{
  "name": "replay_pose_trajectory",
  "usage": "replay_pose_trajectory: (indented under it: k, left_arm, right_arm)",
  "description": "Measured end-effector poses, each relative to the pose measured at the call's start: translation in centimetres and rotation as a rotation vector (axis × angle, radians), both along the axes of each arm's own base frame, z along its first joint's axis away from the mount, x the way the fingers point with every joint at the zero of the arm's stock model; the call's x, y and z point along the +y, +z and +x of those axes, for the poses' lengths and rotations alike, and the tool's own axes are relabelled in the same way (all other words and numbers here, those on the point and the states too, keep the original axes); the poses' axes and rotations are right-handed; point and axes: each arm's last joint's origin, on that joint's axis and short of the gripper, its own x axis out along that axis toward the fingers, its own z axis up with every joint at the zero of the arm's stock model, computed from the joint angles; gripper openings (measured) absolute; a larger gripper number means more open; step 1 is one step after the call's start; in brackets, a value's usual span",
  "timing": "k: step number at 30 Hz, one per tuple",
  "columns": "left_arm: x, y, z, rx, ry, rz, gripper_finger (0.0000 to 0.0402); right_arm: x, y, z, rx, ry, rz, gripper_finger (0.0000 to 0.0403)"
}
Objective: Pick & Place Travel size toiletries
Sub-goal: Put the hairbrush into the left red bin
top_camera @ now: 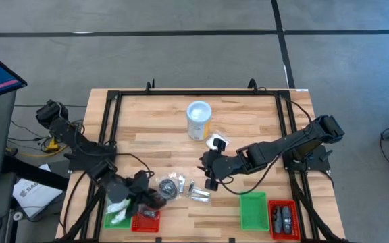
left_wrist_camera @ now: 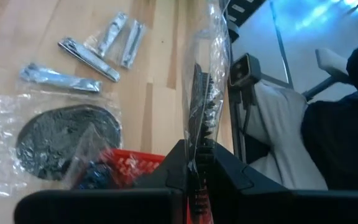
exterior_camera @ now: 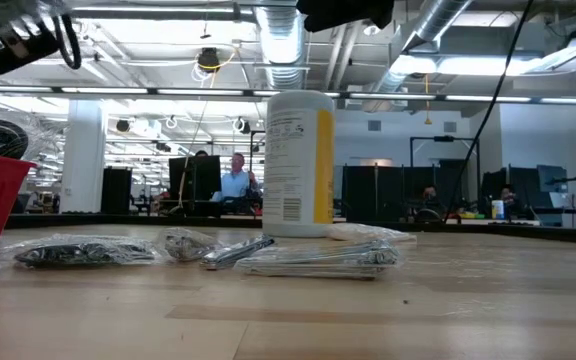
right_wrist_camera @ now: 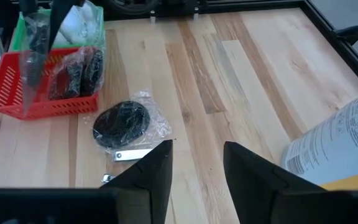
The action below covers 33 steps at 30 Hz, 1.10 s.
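Observation:
My left gripper (top_camera: 145, 187) is at the near left, shut on a clear-wrapped packet with a dark toothed piece (left_wrist_camera: 199, 106) above the left red tray (right_wrist_camera: 17, 93). That tray holds dark packets (right_wrist_camera: 79, 71); the green tray (right_wrist_camera: 73, 25) beside it holds white ones. A black round packet (right_wrist_camera: 123, 124) and several wrapped metal pieces (left_wrist_camera: 89, 53) lie flat on the table's middle. Above them my right gripper (right_wrist_camera: 197, 168) stands open with nothing between its fingers. My left gripper pinches the packet's wrap between its two fingers, at the end nearest the fingers (left_wrist_camera: 196, 163). The fingers slant down toward the table. The packet sits edge-on in the hold and hangs below them (right_wrist_camera: 36, 56), clear of the table, over the red tray.
A tall white tub with a yellow label (top_camera: 199, 120) stands upright at the table's far middle, with a small packet (top_camera: 216, 142) beside it. A second green tray (top_camera: 253, 210) and red tray (top_camera: 283, 217) sit at the near right. A black frame (top_camera: 110, 121) borders the table.

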Motion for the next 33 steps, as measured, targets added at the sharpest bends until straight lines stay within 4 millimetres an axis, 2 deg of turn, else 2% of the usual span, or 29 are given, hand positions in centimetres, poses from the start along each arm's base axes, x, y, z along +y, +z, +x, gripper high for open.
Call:
replay_pose_trajectory:
  k: [7, 20, 33]
  left_arm:
    - [-1.1, -0.9, -0.6, 0.051, -0.007, -0.016, 0.0024]
    - [-2.7, -4.1, -0.2, 0.263, -0.023, -0.063, 0.0025]
    - [-2.4, -4.7, -0.6, 0.358, -0.034, -0.057, 0.0025]
  right_arm:
    - [0.0, 0.0, 0.0, -0.002, -0.004, 0.006, 0.0129]
    - [0.0, 0.0, 0.0, -0.001, -0.004, 0.006, 0.0129]
    - [0.0, 0.0, 0.0, -0.002, -0.004, 0.006, 0.0129]
